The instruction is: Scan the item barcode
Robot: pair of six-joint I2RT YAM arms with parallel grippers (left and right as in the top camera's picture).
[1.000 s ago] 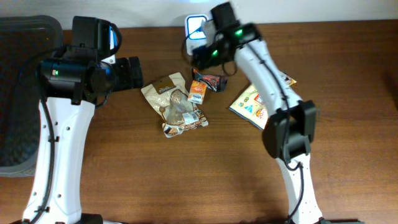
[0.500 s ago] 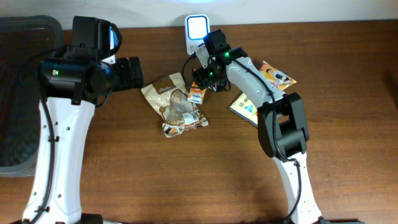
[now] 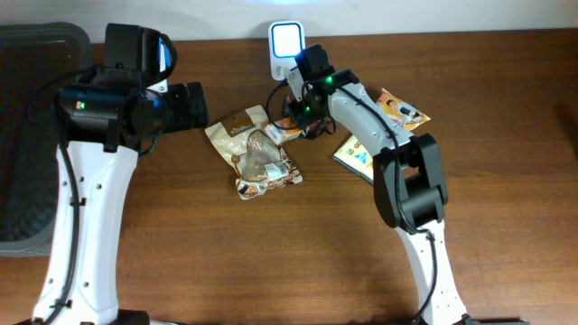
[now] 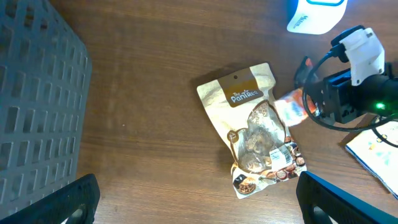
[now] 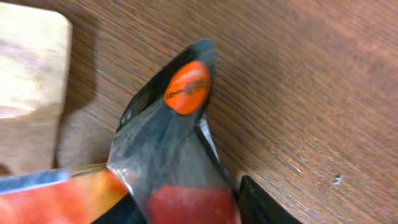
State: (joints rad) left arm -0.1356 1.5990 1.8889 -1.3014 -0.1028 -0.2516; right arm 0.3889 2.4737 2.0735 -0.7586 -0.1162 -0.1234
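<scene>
A dark snack packet (image 5: 174,143) with an orange spot lies on the table and fills the gap between my right gripper's fingers (image 5: 261,202). My right gripper (image 3: 302,113) is closing on it, low over the table just below the white scanner (image 3: 285,41) with its lit blue face. A small orange packet (image 3: 276,134) lies against the gripper's left side, partly on the tan nut pouch (image 3: 251,149). My left gripper (image 4: 199,205) hangs open above bare wood, left of the pouch (image 4: 252,124), with nothing in it.
A dark grey crate (image 3: 27,135) stands at the table's left edge. Two colourful flat packs (image 3: 357,152) (image 3: 404,110) lie on either side of the right arm. The scanner (image 4: 314,15) stands at the table's back edge.
My right gripper came down from beside the scanner onto the packets, then its jaws began closing on the dark packet. The orange packet shifted slightly left. The left arm stayed still.
</scene>
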